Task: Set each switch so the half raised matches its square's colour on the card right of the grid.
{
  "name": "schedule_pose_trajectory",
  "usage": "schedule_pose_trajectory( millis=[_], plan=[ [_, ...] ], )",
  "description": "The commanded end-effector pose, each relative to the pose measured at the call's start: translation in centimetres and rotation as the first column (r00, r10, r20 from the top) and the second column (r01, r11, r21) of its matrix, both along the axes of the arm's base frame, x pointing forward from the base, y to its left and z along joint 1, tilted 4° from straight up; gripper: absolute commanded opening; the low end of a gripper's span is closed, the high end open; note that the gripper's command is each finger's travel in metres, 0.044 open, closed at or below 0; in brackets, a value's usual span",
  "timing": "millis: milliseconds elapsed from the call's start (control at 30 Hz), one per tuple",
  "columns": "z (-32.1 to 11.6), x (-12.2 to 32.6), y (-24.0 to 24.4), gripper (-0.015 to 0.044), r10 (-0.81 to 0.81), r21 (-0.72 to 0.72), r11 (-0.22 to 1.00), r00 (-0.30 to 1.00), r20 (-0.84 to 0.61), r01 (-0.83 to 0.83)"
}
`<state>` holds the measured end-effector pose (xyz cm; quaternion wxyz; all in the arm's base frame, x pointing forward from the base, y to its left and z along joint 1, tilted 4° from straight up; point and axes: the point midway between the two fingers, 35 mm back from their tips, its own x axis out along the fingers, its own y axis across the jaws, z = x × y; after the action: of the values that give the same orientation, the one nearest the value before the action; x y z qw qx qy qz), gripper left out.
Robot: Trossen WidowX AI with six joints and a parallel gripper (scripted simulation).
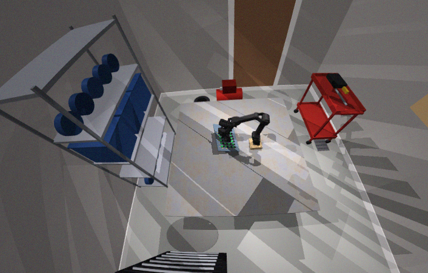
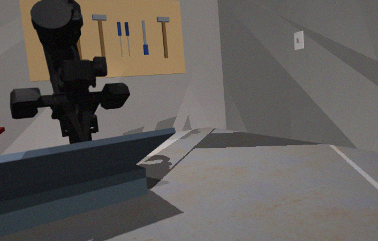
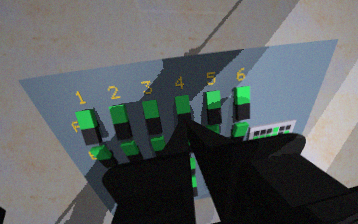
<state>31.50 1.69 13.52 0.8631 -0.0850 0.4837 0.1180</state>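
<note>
The hand is closed on nothing, its two fingers pressed together into one dark point whose tip sits on the dark near half of the far-row switch under the yellow 4; whether it presses or only touches cannot be told. The blue-grey panel lies on the pale surface, with the small card at about 3 o'clock from the fingertip, just beside the column-6 switches.
</note>
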Motion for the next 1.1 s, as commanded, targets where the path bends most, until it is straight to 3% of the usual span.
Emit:
schedule_pose_trajectory(
  millis=[0, 667, 867, 1067],
  plan=[
    [-0.1, 0.0, -0.1, 0.0, -0.006, -0.002, 1.0, 1.0, -0.002, 0.006],
    [-0.4, 0.2, 0.0, 0.0, -0.006, -0.002, 1.0, 1.0, -0.002, 0.006],
    [5.1, -2.7, -0.7, 0.0, -0.007, -0.01, 1.0, 1.0, -0.027, 0.007],
    [5.3, -3.1, -0.7, 0.0, -0.008, -0.01, 1.0, 1.0, -0.028, 0.007]
  ],
)
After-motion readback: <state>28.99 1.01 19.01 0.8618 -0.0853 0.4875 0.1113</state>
